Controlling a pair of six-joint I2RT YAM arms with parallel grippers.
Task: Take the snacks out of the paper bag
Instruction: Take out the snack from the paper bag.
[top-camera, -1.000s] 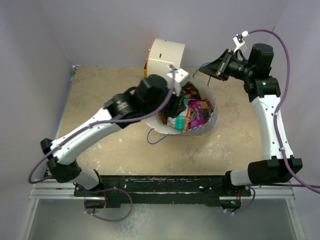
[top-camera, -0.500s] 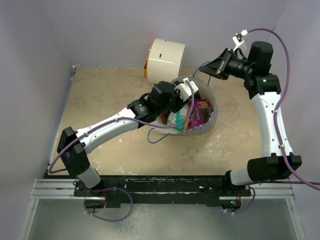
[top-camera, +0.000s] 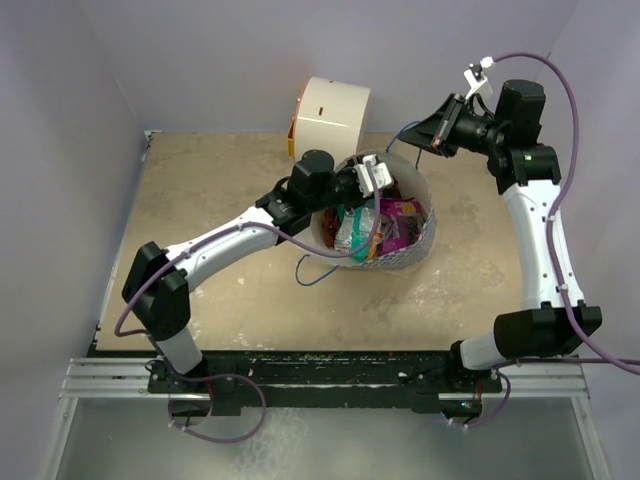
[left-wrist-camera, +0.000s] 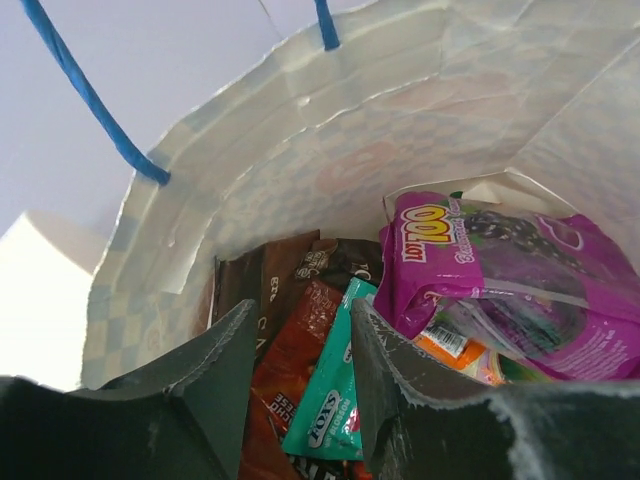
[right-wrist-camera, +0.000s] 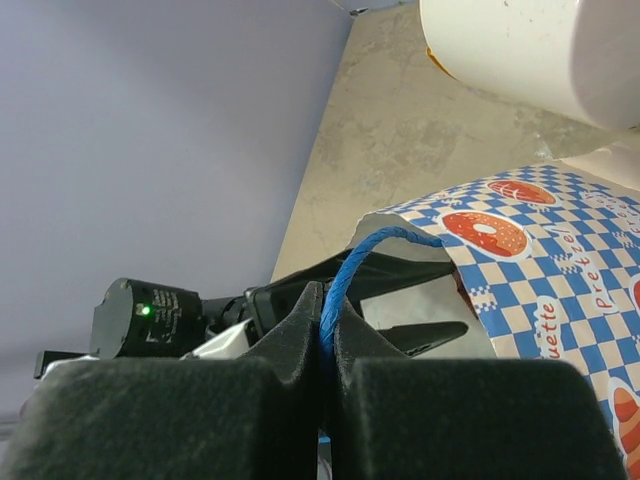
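The beige table (top-camera: 200, 180) carries the paper bag (top-camera: 412, 252) and, just behind it, a white cylinder (top-camera: 335, 112).

Checked paper bag (left-wrist-camera: 330, 170) upright, open; glossy snacks (left-wrist-camera: 480, 260) heaped inside

I can just read "Pretzel" in script on the paper bag (right-wrist-camera: 566, 262). The purple packet (left-wrist-camera: 500, 268) shows yellow "OOL". Everything else is too blurry for me.

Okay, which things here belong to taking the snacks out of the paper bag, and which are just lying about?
For the job: paper bag; its blue string handle, pinched by the right gripper; purple packet, teal packet, dark brown packet inside; left gripper, open, in the bag mouth.
Lying about: white cylindrical appliance behind the bag.
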